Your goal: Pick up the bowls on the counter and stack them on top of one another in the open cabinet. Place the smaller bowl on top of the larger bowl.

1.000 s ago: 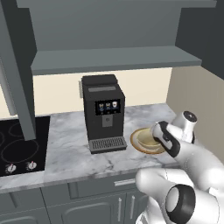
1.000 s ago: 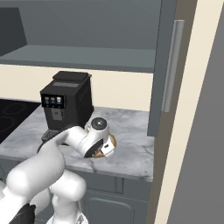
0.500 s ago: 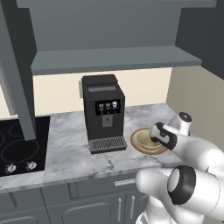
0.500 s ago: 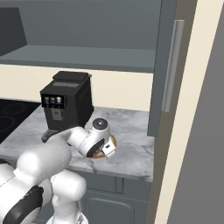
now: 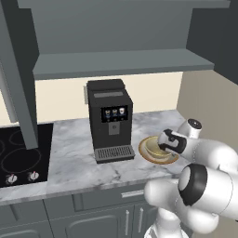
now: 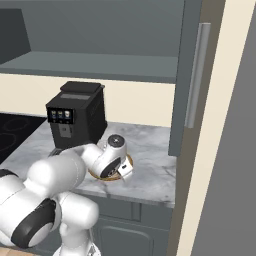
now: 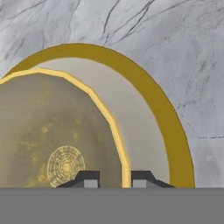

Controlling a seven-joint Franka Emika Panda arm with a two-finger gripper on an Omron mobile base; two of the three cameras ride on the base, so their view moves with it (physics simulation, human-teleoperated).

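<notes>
A white robot arm reaches down over the small bowl (image 7: pixel 52 144), which sits inside the large bowl (image 7: pixel 148 127) on the marble table (image 5: pixel 74 153), at about three o'clock from the black coffee machine (image 5: pixel 109 118). The gripper (image 7: pixel 114 178) straddles the small bowl's rim, one fingertip inside and one outside, with only a narrow gap between them; whether the fingertips actually press the rim cannot be told.

If the bowls are to go up as a stack, the better hold would seem to be on the lower, wider bowl, since lifting by the small rim would leave the large one behind. A level, slow lift would keep the pair from sliding apart.

The cabinet (image 5: pixel 121 62) hangs open at twelve o'clock above the machine, its grey shelf bare. A black stovetop (image 5: pixel 21 155) lies at nine o'clock, with grey lower cabinets (image 5: pixel 93 214) beneath the table.
</notes>
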